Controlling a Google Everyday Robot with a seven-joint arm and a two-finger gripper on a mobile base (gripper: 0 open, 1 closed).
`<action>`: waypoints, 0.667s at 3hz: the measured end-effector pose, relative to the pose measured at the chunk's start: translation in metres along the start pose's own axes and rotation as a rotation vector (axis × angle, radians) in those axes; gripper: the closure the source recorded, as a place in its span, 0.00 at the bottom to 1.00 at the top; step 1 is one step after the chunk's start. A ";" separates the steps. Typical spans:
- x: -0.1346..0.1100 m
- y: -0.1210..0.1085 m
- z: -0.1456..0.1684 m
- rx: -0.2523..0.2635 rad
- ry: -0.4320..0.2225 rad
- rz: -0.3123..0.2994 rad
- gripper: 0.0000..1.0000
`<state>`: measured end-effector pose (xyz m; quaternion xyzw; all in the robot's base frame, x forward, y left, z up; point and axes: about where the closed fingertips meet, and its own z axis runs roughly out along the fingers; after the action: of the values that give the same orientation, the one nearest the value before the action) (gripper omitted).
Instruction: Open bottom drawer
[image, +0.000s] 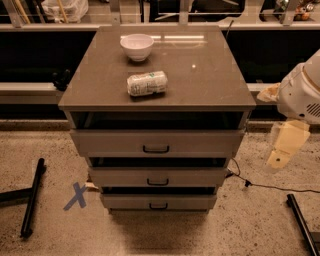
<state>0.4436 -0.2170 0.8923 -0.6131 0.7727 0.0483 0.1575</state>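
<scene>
The gripper (278, 159) is fully open, hanging off the right side of the cabinet (200, 75), about level with its upper two drawers, touching nothing. Lowest on the cabinet front, the bottom drawer (125, 201), under the middle drawer (120, 177) and top drawer (110, 143), with a small black handle (158, 205) at its centre and a dark strip just above its front. On the cabinet top, white bowl (137, 46) toward the rear, pale can (146, 83) on its side nearer the front. Blue tape cross (77, 195) on the floor left of the cabinet.

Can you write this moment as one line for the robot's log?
step: open bottom drawer | claw: right of cabinet, not touching drawer | on top: bowl, can
</scene>
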 end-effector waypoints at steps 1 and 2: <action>0.000 0.000 -0.001 0.000 0.000 -0.002 0.00; -0.002 0.003 -0.010 0.003 0.004 -0.024 0.00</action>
<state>0.4396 -0.2176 0.9022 -0.6221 0.7656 0.0440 0.1577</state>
